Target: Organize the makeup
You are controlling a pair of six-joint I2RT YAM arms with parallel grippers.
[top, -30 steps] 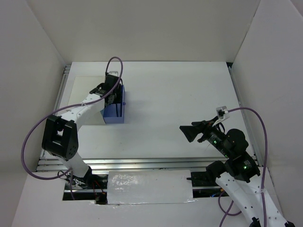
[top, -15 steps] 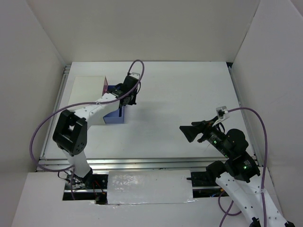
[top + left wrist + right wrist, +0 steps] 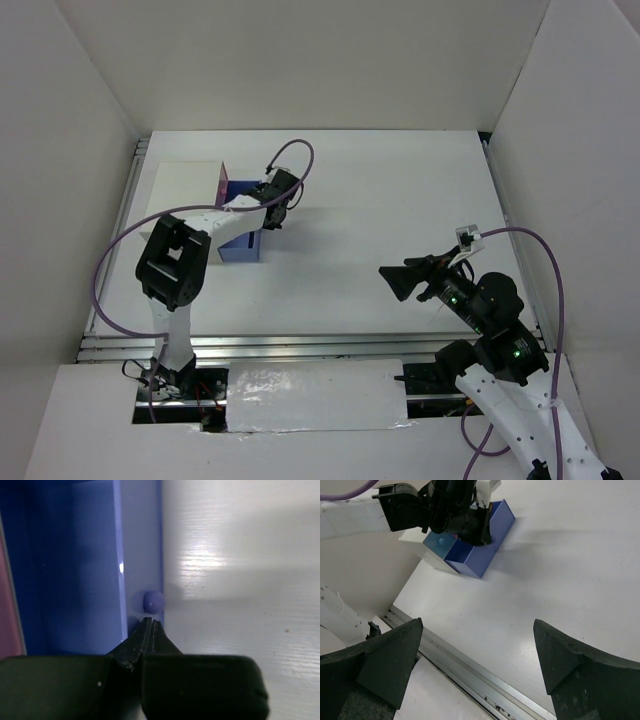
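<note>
Left pincer (image 3: pixel 150 623) is pressed fully together now, tips meeting on nothing. A second ago it hung half spread over the blue drawer (image 3: pixel 240 246); since then I have watched it swing out past the drawer's front and snap shut. From the left wrist its closed tips sit just beside the round knob (image 3: pixel 153 600) on the drawer face, close under it but not around it, and I cannot tell whether they touch it. The drawer stands pulled out of the white box (image 3: pixel 185 185), so I judge a nudge on the front to slide it home is what comes next. As for the makeup, I see none of it on the table (image 3: pixel 400 190), only a thin black item in the part of the drawer that shows. Right pincer (image 3: pixel 400 281) is spread wide and empty, well apart from the box.
</note>
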